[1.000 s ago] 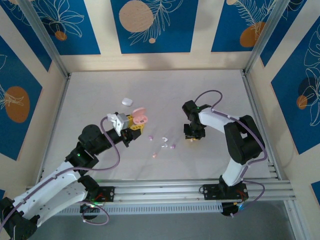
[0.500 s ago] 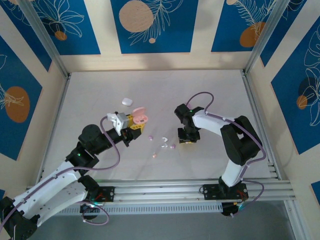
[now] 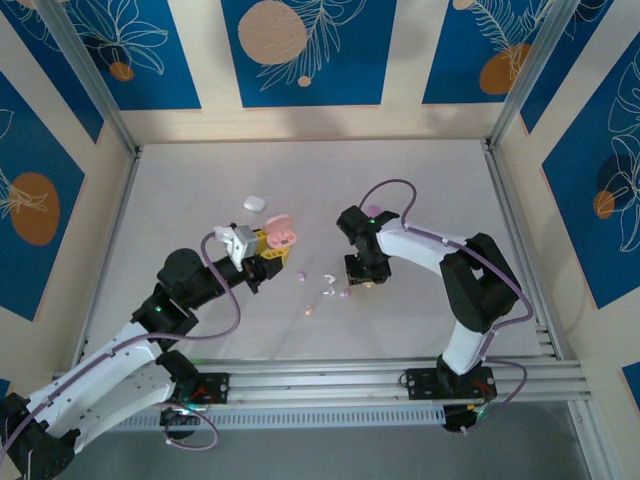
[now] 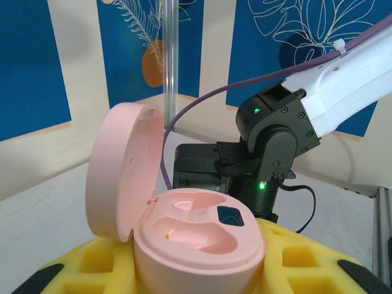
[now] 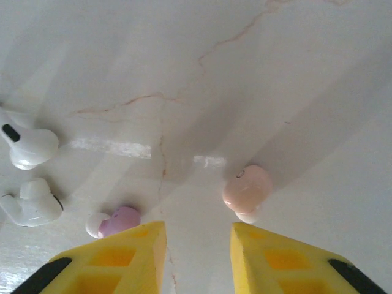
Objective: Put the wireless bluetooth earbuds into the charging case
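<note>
The right pincer (image 5: 197, 245) is held low over the worktop (image 5: 257, 73), its yellow fingers (image 5: 125, 260) spread apart with nothing between them. The loose earbuds are scattered just beyond the fingertips. A pink earbud (image 5: 247, 191) lies right of centre in the wrist view, just past the tip of the right-hand finger. A purple earbud (image 5: 119, 220) sits touching or nearly touching the left-hand finger. Two white earbuds (image 5: 30, 174) rest at the left edge.

In the overhead view the left pincer (image 3: 268, 248) is clamped around the pink charging case (image 4: 196, 239), left of centre. The case's lid (image 4: 119, 171) is swung up and both moulded sockets (image 4: 190, 223) are bare, so no bud has yet been seated.

The step in hand is judged to be the pick of one bud, and the pink one is the likely match for this case. It is not yet centred in the gap, so the pincer would best be shifted toward the right of the wrist frame before it is lowered. The fingers should be closed across the bud's rounded body, slowly and with light force, because a glossy bud is easily squirted out sideways. The purple bud should be kept outside the gap, so that it is neither nudged nor pinched along with the pink one. The case is best held steady, with its sockets facing up, for the hand-over.
</note>
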`<state>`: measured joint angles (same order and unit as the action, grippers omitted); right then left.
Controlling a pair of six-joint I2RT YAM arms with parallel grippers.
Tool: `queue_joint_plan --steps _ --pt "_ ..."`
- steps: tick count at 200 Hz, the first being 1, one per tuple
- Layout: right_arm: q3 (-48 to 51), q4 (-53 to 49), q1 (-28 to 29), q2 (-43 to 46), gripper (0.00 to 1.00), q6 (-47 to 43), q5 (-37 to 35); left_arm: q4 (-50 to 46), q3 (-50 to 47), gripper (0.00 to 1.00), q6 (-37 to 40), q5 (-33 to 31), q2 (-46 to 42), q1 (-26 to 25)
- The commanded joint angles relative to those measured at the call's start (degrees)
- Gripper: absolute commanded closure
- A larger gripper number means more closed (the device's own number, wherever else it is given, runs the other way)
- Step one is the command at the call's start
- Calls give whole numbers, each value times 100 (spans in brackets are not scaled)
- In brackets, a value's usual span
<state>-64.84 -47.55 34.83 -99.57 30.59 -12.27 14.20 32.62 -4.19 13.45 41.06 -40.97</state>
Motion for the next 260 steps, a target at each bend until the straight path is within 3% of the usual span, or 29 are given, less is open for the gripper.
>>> queue_joint_plan --steps 1,55,130,260 --pt "-32 -156 -298 96 66 222 -71 233 89 70 -74 87 -38 -24" --pt "-119 84 -508 -285 65 252 346 242 113 70 -65 96 -10 -18" --pt "-231 45 -546 -554 71 247 377 215 113 70 -37 79 -10 -18" --pt "-310 80 -556 -669 70 155 442 231 113 70 -60 98 16 -24"
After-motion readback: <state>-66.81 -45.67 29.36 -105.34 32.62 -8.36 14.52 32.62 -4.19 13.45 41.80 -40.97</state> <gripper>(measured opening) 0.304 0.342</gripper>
